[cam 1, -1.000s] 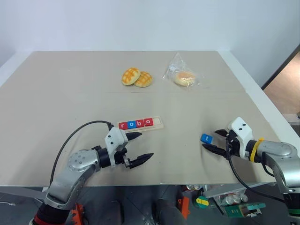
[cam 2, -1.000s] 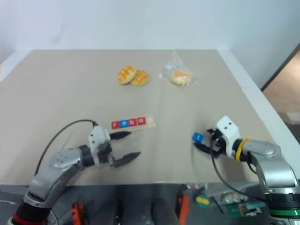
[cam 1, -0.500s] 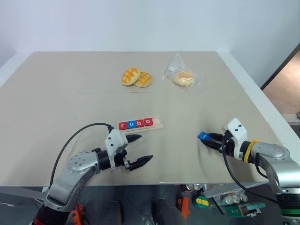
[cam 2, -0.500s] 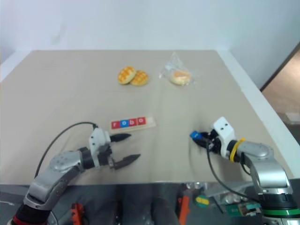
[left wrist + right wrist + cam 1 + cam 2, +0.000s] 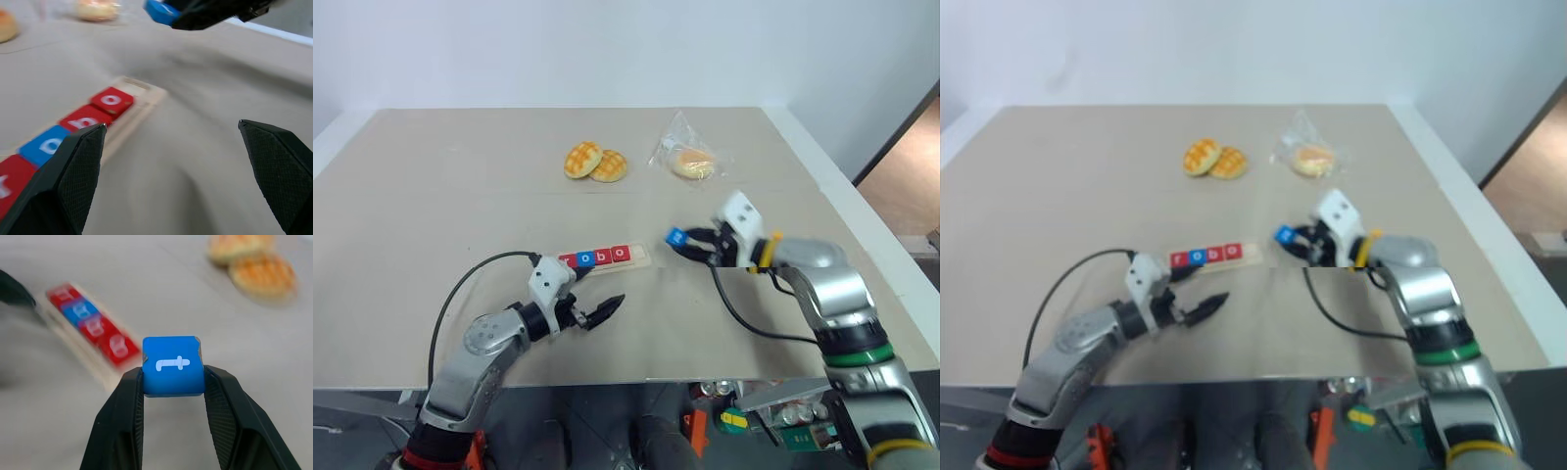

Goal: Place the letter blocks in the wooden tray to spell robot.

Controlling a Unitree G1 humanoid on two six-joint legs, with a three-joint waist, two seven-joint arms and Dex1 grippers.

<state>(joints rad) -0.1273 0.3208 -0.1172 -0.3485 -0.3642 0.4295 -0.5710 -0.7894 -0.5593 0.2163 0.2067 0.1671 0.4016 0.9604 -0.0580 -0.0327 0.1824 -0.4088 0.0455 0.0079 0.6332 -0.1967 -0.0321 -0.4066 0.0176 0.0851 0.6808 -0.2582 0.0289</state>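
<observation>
The wooden tray (image 5: pixel 643 257) lies at mid-table with several letter blocks in its groove: red (image 5: pixel 570 261), blue (image 5: pixel 587 258), red (image 5: pixel 604 257), red (image 5: pixel 621 254). Its right end is bare. My right gripper (image 5: pixel 681 242) is shut on a blue letter block (image 5: pixel 172 365) marked "t". It holds the block in the air just right of the tray's bare end. My left gripper (image 5: pixel 604 289) stands open and empty in front of the tray, close to the table. The left wrist view shows the tray (image 5: pixel 142 90) and the held blue block (image 5: pixel 157 11) above it.
Two golden buns (image 5: pixel 596 162) sit at the back of the table. A bun in a clear bag (image 5: pixel 690 160) lies to their right. The table's right edge (image 5: pixel 862 211) runs close behind my right arm. A black cable loops beside my left arm.
My right gripper shut on the blue block at the table's right, lifted it and carried it left to the tray's bare end. My left gripper edged forward toward the tray.
</observation>
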